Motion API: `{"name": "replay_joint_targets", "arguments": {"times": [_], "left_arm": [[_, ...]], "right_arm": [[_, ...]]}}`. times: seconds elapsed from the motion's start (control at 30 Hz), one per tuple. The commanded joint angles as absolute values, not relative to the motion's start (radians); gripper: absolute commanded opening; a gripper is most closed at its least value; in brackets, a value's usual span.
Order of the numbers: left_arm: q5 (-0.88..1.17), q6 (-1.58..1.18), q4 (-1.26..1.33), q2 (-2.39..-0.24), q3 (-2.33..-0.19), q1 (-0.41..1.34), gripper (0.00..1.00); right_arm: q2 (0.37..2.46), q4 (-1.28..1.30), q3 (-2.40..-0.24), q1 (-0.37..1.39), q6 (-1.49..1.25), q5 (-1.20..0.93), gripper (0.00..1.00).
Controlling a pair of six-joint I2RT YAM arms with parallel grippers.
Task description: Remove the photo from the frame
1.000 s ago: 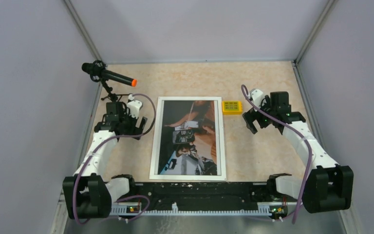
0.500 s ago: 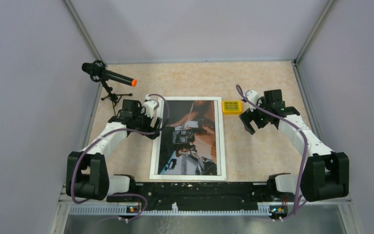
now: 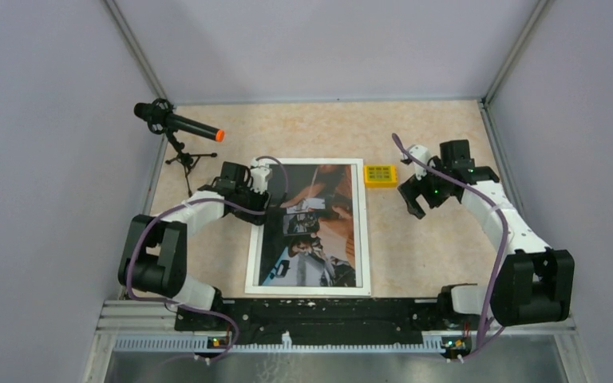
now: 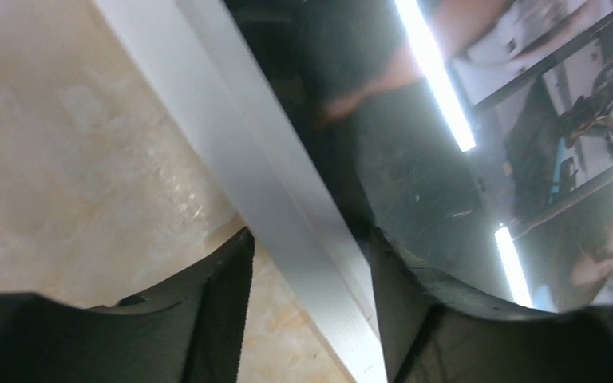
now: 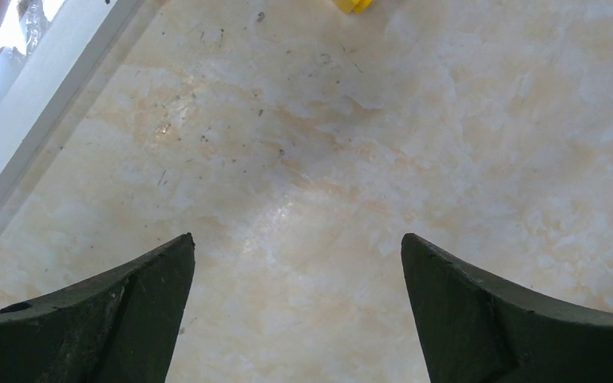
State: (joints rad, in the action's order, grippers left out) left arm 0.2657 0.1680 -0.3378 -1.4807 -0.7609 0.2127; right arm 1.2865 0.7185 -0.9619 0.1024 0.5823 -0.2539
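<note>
- Top external view, item: the frame (image 3: 308, 290), white-bordered, lies flat and face up at the centre of the table (image 3: 435, 263). The photo (image 3: 311, 231) sits inside it behind the glazing, not yet extracted.
- Left gripper (image 3: 260, 193): it is at the frame's upper left rail. In the left wrist view its jaws stand partly apart astride the white rail, one finger (image 4: 215, 303) over the table and the other over the glossy face. A sliver of table shows beside the outer finger, so I judge there is no firm clamp yet.
- Right gripper (image 3: 413, 199): jaws wide and holding nothing, it hovers over bare table just right of the frame, near the yellow block (image 3: 381, 175).
- Hazard: the frame lies face up, and the photo most likely comes out from the reverse. A one-sided lift at the left rail may pivot or skid the frame rather than turn it.
- Hazard: the inner finger bears on the glossy face. Closing there may slip off the thin rail, or scuff or stress the glazing.
- Hazard: a sliding frame could push the yellow block or run into the waiting right gripper.
- Hazard: the microphone stand (image 3: 185, 157) stands near the left arm's elbow. A wide swing could topple it.
</note>
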Motion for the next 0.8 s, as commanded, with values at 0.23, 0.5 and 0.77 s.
{"name": "replay_joint_targets", "arguments": {"times": [0.23, 0.5, 0.77], "left_arm": [[0.253, 0.165, -0.281, -1.717, -0.966, 0.360, 0.36], [0.241, 0.208, -0.299, -1.940, -1.213, 0.486, 0.26], [0.104, 0.333, -0.442, -2.205, -1.581, 0.509, 0.15]], "right_arm": [[1.306, 0.854, -1.037, -0.058, 0.662, -0.348, 0.99], [1.295, 0.878, -1.019, -0.151, 0.696, -0.365, 0.99], [1.300, 0.921, -1.046, -0.180, 0.723, -0.387, 0.99]]}}
